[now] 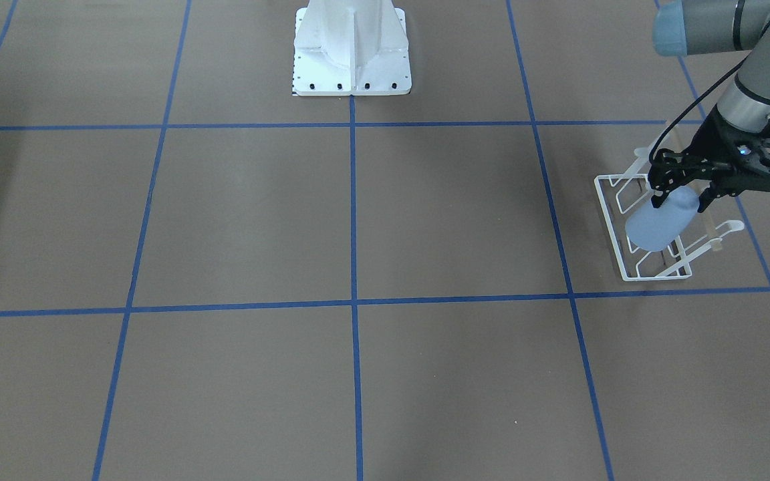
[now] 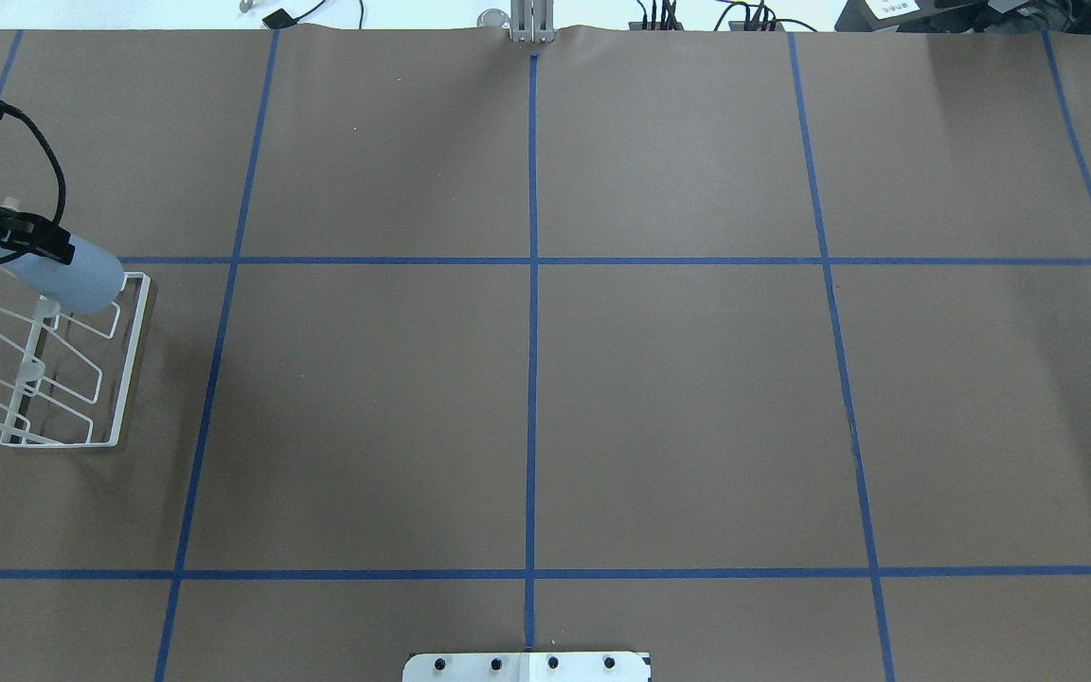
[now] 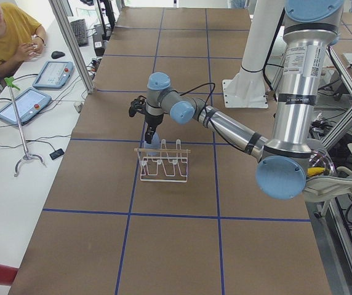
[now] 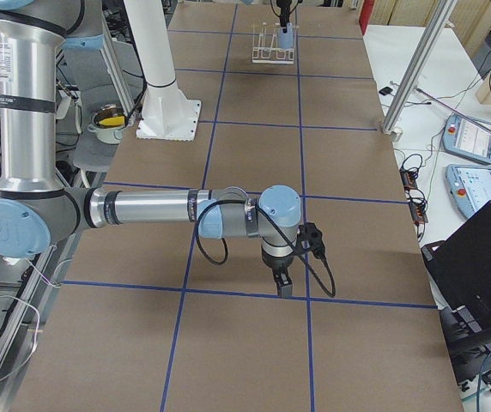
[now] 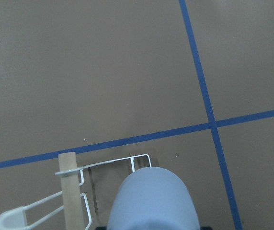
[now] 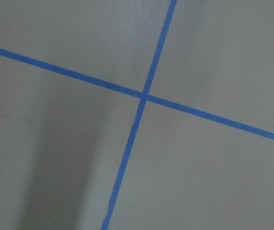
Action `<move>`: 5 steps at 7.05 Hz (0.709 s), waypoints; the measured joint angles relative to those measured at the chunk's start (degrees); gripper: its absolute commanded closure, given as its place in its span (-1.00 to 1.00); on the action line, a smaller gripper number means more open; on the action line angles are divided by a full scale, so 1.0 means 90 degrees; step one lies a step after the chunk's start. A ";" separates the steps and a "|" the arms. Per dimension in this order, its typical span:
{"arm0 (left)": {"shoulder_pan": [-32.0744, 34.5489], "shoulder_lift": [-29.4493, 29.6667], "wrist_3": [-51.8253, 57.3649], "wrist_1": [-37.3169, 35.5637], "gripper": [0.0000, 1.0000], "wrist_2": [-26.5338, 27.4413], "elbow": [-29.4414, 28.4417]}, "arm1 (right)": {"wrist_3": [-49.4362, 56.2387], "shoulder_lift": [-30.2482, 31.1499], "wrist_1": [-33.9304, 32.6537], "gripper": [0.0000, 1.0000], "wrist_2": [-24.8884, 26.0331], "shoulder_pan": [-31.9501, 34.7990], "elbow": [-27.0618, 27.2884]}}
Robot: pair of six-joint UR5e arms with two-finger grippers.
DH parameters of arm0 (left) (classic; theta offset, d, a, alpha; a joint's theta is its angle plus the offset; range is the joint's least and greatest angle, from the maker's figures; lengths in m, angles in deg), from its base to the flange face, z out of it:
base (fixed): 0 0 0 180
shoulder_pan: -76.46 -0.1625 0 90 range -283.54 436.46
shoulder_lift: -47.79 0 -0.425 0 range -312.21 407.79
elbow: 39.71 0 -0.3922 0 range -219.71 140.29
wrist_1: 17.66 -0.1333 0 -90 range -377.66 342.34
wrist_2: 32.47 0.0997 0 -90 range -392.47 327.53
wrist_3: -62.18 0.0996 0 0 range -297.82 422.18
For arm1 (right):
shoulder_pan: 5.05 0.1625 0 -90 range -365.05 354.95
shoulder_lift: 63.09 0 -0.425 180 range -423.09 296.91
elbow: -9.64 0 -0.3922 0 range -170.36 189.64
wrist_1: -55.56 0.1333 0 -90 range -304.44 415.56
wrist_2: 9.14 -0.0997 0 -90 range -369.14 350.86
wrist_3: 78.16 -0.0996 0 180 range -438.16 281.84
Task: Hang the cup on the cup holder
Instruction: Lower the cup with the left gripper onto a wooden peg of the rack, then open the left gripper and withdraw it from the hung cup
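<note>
My left gripper (image 1: 682, 197) is shut on the pale blue cup (image 1: 658, 228) and holds it tilted, just over the end of the white wire cup holder (image 1: 609, 220). From overhead the cup (image 2: 77, 277) lies over the far end of the holder (image 2: 129, 360), with the gripper (image 2: 39, 244) at the view's left edge. The left wrist view shows the cup (image 5: 151, 201) beside the tan wooden rod (image 5: 71, 191). Whether the cup rests on a peg is hidden. My right gripper (image 4: 281, 279) hangs low over the table far from the holder; I cannot tell its state.
The white bolted robot base (image 1: 351, 53) stands at mid-table on the robot's side. Blue tape lines (image 2: 533, 332) grid the brown table. A person (image 3: 4, 31) sits by a side table with tablets (image 3: 25, 104) beyond the table's far edge.
</note>
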 measured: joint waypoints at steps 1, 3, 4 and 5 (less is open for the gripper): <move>-0.0076 0.0032 -0.0017 0.0000 0.70 0.0006 -0.0073 | 0.0000 0.0004 0.0001 -1.00 0.0000 0.0000 0.0000; -0.0152 0.0156 -0.0011 0.0003 -0.93 0.0068 -0.0256 | 0.0000 0.0007 0.0001 -1.00 0.0000 0.0000 0.0000; -0.0165 0.0196 0.0006 0.0009 -0.96 0.0113 -0.0317 | 0.0000 0.0007 0.0001 -1.00 0.0000 0.0000 0.0002; -0.0178 0.0212 0.0017 0.0020 -0.97 0.0198 -0.0349 | 0.0000 0.0007 0.0001 -1.00 0.0000 0.0000 0.0004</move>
